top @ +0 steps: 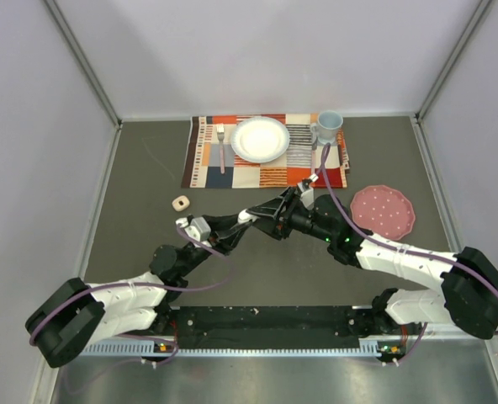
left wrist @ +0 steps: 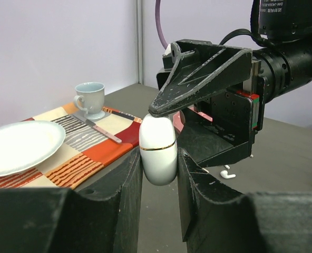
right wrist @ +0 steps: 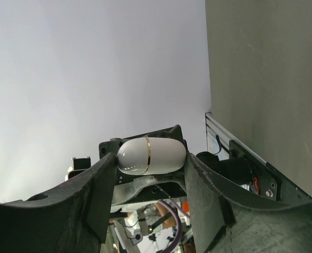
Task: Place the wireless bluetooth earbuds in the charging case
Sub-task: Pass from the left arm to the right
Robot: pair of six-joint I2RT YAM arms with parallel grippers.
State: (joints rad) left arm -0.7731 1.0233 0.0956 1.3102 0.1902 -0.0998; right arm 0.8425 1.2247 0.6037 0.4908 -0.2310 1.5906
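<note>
The white charging case [left wrist: 158, 150] with a gold seam is closed and held upright between my left gripper's [left wrist: 158, 158] fingers, above the table's middle. My right gripper [right wrist: 150, 161] meets it from the other side, with one finger on each rounded end of the case [right wrist: 150, 155]. In the top view both grippers join at the case [top: 247, 216]. One tiny white earbud [left wrist: 227, 174] lies on the grey table below the right gripper. It is hidden in the top view.
A striped placemat [top: 207, 164] at the back carries a white plate [top: 260, 139], a fork [top: 220, 143] and a blue cup [top: 327, 126]. A pink dotted plate [top: 383, 210] lies to the right, and a small beige block [top: 180, 203] to the left.
</note>
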